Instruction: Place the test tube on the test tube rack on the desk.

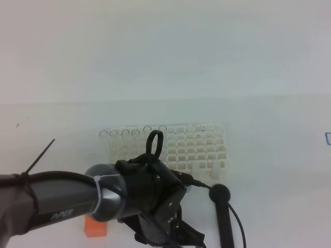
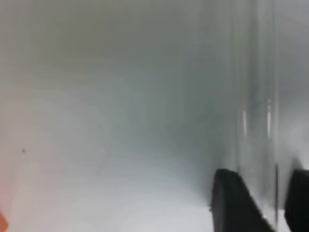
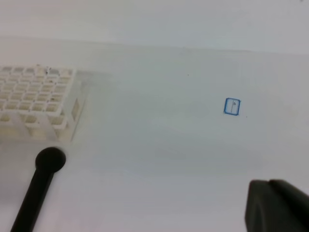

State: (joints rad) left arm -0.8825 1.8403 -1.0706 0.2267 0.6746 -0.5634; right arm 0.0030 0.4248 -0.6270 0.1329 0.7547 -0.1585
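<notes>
The desk [image 1: 279,155] is a plain white top carrying all items. The test tube rack [image 1: 196,147], a white lattice of small square holes, stands near the middle of the desk, somewhat towards the far edge. Several clear round rims show at its left end in the high view; they are too faint to identify further.

The left arm reaches in from the near left edge of the desk, its dark wrist housing covering the rack's near left part in the high view. The left gripper [image 2: 263,205] is seen close up in its wrist view: two dark fingers [image 2: 231,203] stand apart, and the test tube [image 2: 258,121] runs upright between them as a clear, blurred glass column. The jaws are partly open around the tube. Whether the pads actually touch the glass cannot be told from this blurred view, nor whether the tube's lower end sits in a rack hole.

The right gripper [image 3: 277,208] shows as a dark mass at the near right of its wrist view, low over bare desk, well apart from the rack. Its jaws are closed, with nothing seen in them.

A black round-headed stick [image 1: 221,212] lies just near of the rack's right end. An orange block [image 1: 95,227] sits near the desk's near edge, partly hidden by the left arm. A small blue square mark [image 3: 232,107] lies on the desk well right of the rack.
</notes>
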